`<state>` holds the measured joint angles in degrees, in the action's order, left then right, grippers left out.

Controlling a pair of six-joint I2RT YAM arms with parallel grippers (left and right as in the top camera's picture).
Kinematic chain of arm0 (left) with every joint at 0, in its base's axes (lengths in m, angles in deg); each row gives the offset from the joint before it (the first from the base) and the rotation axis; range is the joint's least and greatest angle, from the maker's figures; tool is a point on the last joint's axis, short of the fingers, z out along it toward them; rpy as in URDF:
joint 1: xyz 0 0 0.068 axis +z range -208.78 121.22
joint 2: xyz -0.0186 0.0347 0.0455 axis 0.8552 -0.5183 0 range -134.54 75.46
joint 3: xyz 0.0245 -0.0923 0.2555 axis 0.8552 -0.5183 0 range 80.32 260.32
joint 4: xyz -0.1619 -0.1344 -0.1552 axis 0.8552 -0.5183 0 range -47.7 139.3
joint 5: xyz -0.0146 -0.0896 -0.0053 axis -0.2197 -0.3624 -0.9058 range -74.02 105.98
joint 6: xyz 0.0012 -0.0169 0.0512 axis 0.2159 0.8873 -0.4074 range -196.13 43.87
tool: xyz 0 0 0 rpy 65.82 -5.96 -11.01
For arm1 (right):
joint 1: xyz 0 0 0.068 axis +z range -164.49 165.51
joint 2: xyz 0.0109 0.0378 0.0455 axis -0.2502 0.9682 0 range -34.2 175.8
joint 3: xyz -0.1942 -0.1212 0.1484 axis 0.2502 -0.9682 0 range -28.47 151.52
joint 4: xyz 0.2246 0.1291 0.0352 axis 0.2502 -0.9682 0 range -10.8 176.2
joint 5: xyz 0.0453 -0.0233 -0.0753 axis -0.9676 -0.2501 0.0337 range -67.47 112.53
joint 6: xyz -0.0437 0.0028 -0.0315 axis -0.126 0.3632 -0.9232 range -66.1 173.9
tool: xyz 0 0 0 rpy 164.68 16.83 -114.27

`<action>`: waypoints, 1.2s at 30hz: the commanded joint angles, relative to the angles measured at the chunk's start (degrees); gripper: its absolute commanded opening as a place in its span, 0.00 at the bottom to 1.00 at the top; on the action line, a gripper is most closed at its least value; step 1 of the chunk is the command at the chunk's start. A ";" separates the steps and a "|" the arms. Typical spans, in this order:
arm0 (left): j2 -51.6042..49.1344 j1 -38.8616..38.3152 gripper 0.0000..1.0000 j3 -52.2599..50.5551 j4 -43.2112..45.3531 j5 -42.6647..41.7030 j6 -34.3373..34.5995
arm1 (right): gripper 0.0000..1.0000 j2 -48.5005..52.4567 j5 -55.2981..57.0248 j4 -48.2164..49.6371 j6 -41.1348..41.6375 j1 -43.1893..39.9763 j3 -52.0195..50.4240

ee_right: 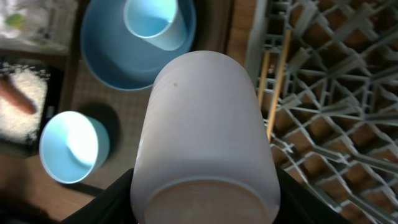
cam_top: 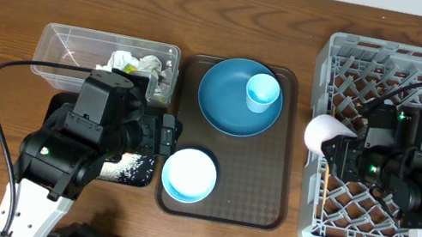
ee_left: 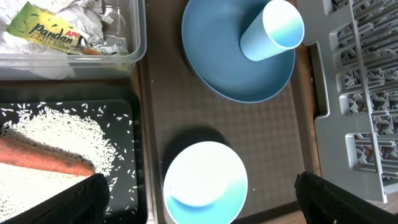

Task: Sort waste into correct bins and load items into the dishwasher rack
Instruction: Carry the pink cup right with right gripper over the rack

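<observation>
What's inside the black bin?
White rice grains and an orange carrot lie in the black bin. A dark finger covers one corner, so that part is hidden.

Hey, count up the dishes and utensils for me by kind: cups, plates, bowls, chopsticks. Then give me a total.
Cups: 2 (light blue cup, pinkish-white cup)
Plates: 1 (blue plate)
Bowls: 1 (white bowl)
Chopsticks: 2 (chopsticks, lying in the dishwasher rack)
Total: 6
</observation>
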<state>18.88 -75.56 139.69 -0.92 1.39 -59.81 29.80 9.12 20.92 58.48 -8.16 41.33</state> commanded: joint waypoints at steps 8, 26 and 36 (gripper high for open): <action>-0.02 -0.02 0.98 -0.66 -0.13 0.98 -0.13 | 0.22 -0.63 12.09 -0.87 4.42 -0.44 1.46; -0.02 -0.02 0.98 -0.66 -0.13 0.98 -0.13 | 0.18 2.80 13.22 -3.32 4.52 -6.45 1.46; -0.02 -0.02 0.98 -0.66 -0.13 0.96 -0.13 | 0.15 8.20 12.74 -3.34 3.93 -7.28 1.46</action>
<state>18.88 -75.56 139.67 -0.94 1.39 -59.81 37.32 21.95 17.60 62.46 -15.07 41.35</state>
